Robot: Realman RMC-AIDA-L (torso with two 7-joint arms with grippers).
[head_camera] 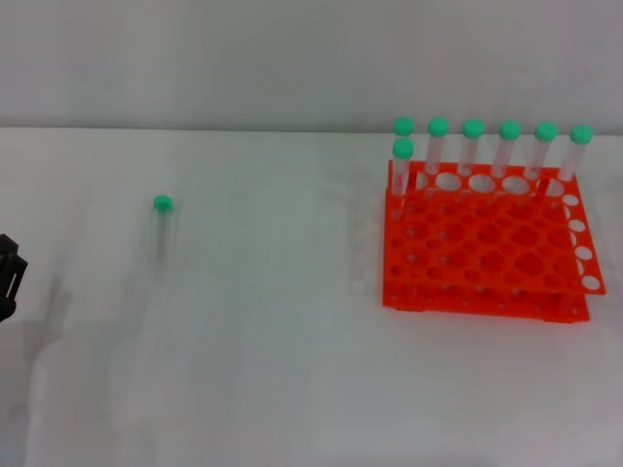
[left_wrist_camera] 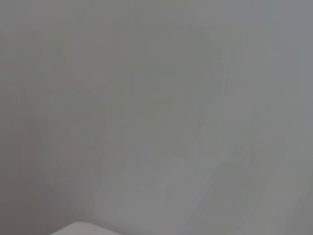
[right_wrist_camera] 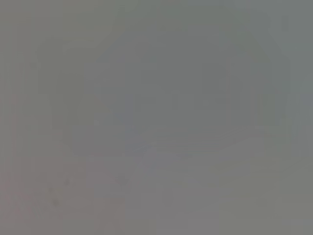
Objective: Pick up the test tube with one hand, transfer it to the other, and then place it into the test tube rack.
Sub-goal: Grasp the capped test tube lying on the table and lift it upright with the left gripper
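A clear test tube point(head_camera: 163, 226) with a green cap lies alone on the white table, left of the middle, cap pointing away from me. The orange test tube rack point(head_camera: 484, 243) stands at the right and holds several green-capped tubes point(head_camera: 473, 146) along its back rows. My left gripper point(head_camera: 8, 277) shows only as a black edge at the far left of the head view, well left of the lying tube. My right gripper is out of view. Both wrist views show only plain grey surface.
The white table point(head_camera: 282, 370) runs back to a grey wall. The rack's right edge has white-rimmed holes point(head_camera: 582, 248).
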